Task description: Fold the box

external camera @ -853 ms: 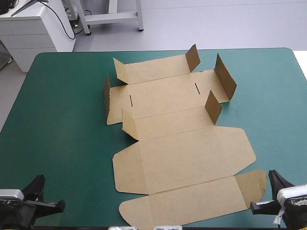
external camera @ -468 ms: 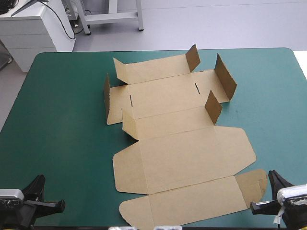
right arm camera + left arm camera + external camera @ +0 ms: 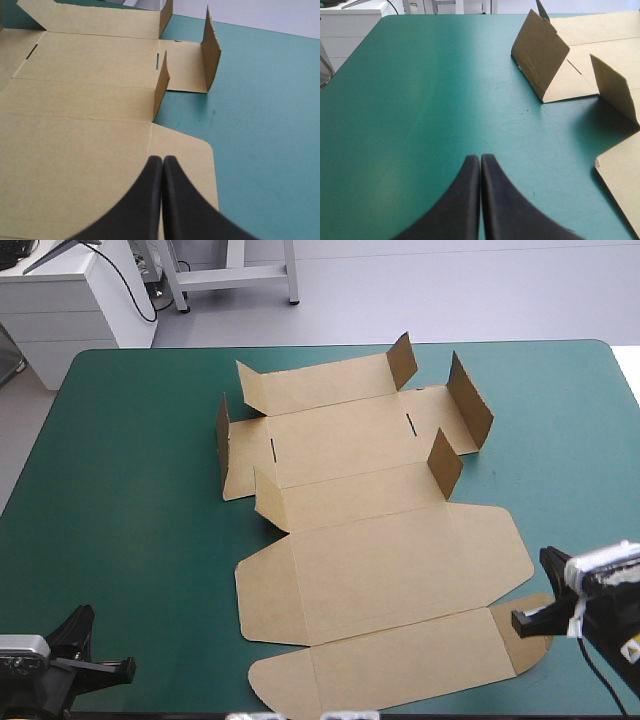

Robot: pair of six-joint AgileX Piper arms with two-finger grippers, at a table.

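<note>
Box (image 3: 370, 560) mostly flat mid-frame on tabletop (image 3: 130, 470). Right claw (image 3: 162, 159) pressed together at its lower-right edge; left claw (image 3: 480, 157) likewise, over bare table, lower left. We'd spread right claw before pinching edge.

I see bright even light, soft shadows beside the box (image 3: 380, 570) flaps, pale sheen on the teal-green cover (image 3: 455, 65).

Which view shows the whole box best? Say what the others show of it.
The high view: the box lies almost whole on the table, mostly flat, flaps raised at its far end. The left wrist view catches only its left edge with two raised flaps; the right wrist view shows its right part ahead of the right gripper.
</note>
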